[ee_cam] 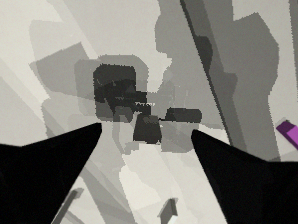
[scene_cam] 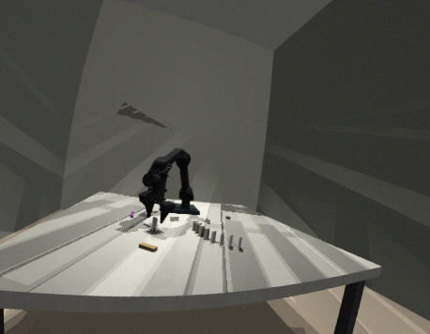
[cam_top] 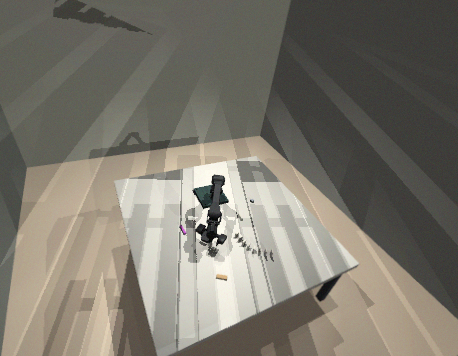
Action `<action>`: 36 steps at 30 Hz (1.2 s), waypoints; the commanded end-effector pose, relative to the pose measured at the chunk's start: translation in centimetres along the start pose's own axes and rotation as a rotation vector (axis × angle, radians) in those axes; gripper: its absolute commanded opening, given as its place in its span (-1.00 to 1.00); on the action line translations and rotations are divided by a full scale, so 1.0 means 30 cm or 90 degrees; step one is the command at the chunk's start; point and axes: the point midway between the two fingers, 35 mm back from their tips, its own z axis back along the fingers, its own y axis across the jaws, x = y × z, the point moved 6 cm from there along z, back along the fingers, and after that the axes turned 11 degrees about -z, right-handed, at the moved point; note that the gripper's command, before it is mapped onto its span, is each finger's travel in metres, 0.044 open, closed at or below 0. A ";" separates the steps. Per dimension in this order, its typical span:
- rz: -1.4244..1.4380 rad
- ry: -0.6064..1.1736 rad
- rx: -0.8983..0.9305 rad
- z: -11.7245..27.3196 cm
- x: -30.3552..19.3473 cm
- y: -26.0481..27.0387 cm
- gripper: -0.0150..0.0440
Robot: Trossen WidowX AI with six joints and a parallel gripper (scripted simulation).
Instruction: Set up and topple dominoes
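A row of several grey dominoes [cam_top: 254, 247] [scene_cam: 213, 235] stands in a slightly curved line on the white table [cam_top: 152, 260] [scene_cam: 86, 267]. One more grey domino [cam_top: 212, 250] [scene_cam: 154, 224] [ee_cam: 147, 129] stands upright by itself, to the left of the row and apart from it. My gripper [cam_top: 210, 244] [scene_cam: 157, 215] [ee_cam: 147, 130] is open and hangs just above this lone domino, one finger on either side of it, with nothing between the fingers. Another grey piece [cam_top: 238, 216] [scene_cam: 174, 219] lies flat near the arm's base.
A tan block [cam_top: 221, 277] [scene_cam: 147, 246] lies flat in front of the arm. A small purple piece [cam_top: 183, 229] [scene_cam: 132, 214] [ee_cam: 287, 132] lies to the arm's left. A small dark thing [cam_top: 251, 201] [scene_cam: 228, 218] lies behind the row. The arm's green base plate [cam_top: 202, 192] is at the back.
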 end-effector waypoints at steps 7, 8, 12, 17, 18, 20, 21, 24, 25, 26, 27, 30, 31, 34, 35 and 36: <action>-0.003 0.007 -0.001 -0.044 -0.006 -0.002 0.91; -0.003 0.007 -0.001 -0.044 -0.006 -0.002 0.82; -0.003 0.007 -0.001 -0.044 -0.006 -0.002 0.47; -0.003 0.007 -0.001 -0.044 -0.006 -0.002 0.02; -0.003 0.007 -0.001 -0.044 -0.006 -0.002 -0.07; -0.003 0.007 -0.001 -0.044 -0.006 -0.002 -0.13; -0.003 0.007 -0.001 -0.044 -0.006 -0.002 -0.13; -0.003 0.007 -0.001 -0.044 -0.006 -0.002 -0.13; -0.003 0.007 -0.001 -0.044 -0.006 -0.002 -0.13; -0.003 0.007 -0.001 -0.044 -0.006 -0.002 -0.13; -0.003 0.007 -0.001 -0.044 -0.006 -0.002 -0.13; -0.003 0.006 0.000 -0.014 0.000 0.002 -0.13; -0.003 0.004 0.001 0.024 0.006 0.005 -0.13; -0.002 -0.001 0.004 0.161 0.017 0.011 -0.13; -0.002 -0.003 0.005 0.207 0.017 0.011 -0.13; -0.002 -0.005 0.005 0.253 0.015 0.009 -0.13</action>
